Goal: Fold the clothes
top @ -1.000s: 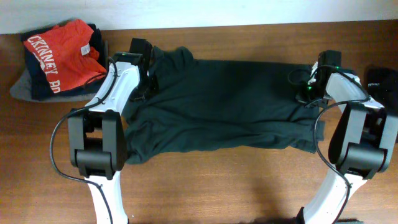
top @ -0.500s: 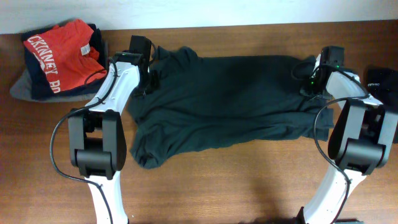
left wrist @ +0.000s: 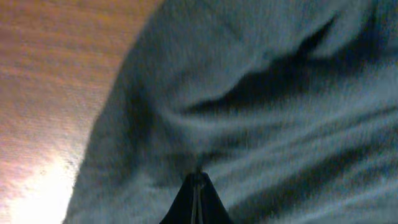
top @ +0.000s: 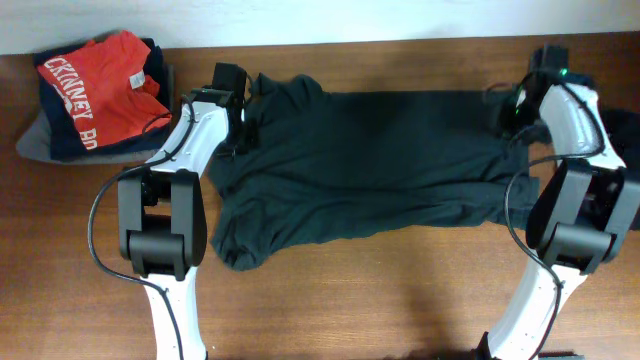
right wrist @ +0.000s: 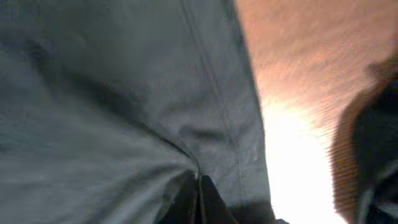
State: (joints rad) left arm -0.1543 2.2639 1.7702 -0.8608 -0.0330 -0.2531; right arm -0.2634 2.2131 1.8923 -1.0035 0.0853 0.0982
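At the table's (top: pixel 400 300) far left corner sits a pile of dark folded clothes (top: pixel 60 142) with 1 red shirt (top: pixel 95 85) on top. The left gripper (left wrist: pixel 198 185) is pinched tight on the dark green T-shirt (top: pixel 370 160), which lies spread across the middle. The right gripper (right wrist: pixel 199 185) is closed and empty above its opposite edge.
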